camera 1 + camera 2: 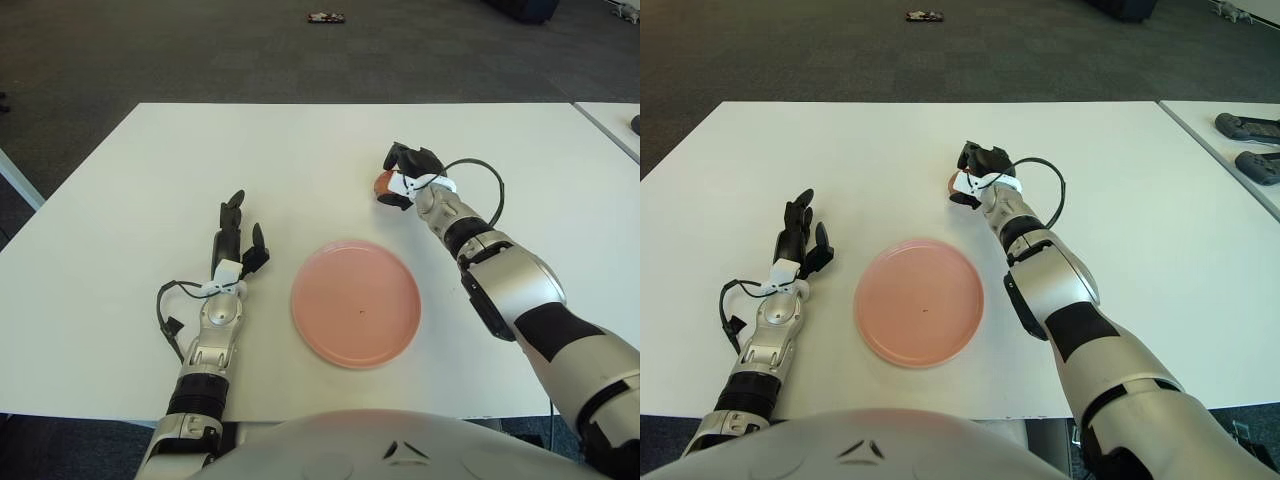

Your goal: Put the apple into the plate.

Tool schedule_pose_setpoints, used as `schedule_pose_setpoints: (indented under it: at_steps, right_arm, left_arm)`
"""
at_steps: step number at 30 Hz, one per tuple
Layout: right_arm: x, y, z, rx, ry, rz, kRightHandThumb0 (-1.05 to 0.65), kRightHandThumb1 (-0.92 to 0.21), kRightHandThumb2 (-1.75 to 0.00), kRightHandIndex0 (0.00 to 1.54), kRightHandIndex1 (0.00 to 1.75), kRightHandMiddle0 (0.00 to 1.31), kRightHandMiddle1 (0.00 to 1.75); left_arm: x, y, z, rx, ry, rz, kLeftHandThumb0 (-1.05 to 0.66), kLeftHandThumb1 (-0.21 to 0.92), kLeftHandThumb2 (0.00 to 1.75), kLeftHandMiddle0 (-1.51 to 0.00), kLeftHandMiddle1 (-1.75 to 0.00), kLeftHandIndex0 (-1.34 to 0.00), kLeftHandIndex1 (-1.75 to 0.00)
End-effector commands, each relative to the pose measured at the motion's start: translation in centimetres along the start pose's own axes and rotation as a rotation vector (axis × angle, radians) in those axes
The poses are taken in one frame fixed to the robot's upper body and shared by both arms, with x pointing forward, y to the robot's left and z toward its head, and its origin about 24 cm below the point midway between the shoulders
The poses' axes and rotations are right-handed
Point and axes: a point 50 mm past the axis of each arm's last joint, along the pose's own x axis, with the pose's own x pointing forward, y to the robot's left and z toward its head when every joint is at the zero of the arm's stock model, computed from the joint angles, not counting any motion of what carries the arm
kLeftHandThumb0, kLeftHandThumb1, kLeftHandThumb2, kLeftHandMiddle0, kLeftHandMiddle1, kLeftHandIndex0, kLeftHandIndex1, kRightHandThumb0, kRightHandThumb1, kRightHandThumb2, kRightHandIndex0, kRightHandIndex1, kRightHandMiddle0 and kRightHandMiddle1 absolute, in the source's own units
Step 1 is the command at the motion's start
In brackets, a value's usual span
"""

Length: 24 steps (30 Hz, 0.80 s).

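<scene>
With its fingers curled over the apple (383, 183), the right hand (410, 172) sits on the far right part of the table (150, 180), beyond the plate (356, 302). The hand covers most of the apple; only a reddish edge shows at the hand's left side. Whether the fingers grip the fruit firmly or merely cup it cannot be determined. The apple appears to be at table level, not yet lifted. The plate lies nearer the robot, well apart from the apple, and holds nothing.

The left hand (236, 240) shows left of the plate, fingers extended and holding nothing.

Risk assessment: a round apple held by the fingers from the side may slip or roll out during the lift if the grip is shallow. Release from height above the plate could let the apple bounce or roll off the low rim.
</scene>
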Motion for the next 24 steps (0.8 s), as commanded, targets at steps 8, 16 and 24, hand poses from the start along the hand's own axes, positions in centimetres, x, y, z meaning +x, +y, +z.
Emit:
schedule_pose_setpoints:
  at_steps: [8, 16, 24]
  right_arm:
    - [0.6, -2.5, 0.0, 0.088, -0.029, -0.078, -0.26, -0.34, -1.13, 1.08, 1.75, 0.9, 1.75]
    - [1.1, -4.7, 1.0, 0.128, -0.081, -0.159, -0.27, -0.35, -1.12, 1.08, 1.75, 0.88, 1.75]
    - [1.4, -6.6, 1.9, 0.18, -0.137, -0.238, -0.27, -0.36, -1.11, 1.11, 1.75, 0.89, 1.75]
  left_arm:
    - [0.0, 0.2, 0.1, -0.006, 0.004, 0.014, -0.84, 0.92, 0.92, -0.24, -0.06, 0.0, -0.59]
    - [0.0, 0.2, 0.1, -0.006, 0.001, 0.009, -0.85, 0.92, 0.92, -0.24, -0.06, 0.0, -0.59]
    - [0.1, 0.1, 0.1, -0.012, 0.004, 0.007, -0.85, 0.92, 0.92, -0.23, -0.06, 0.0, -0.6]
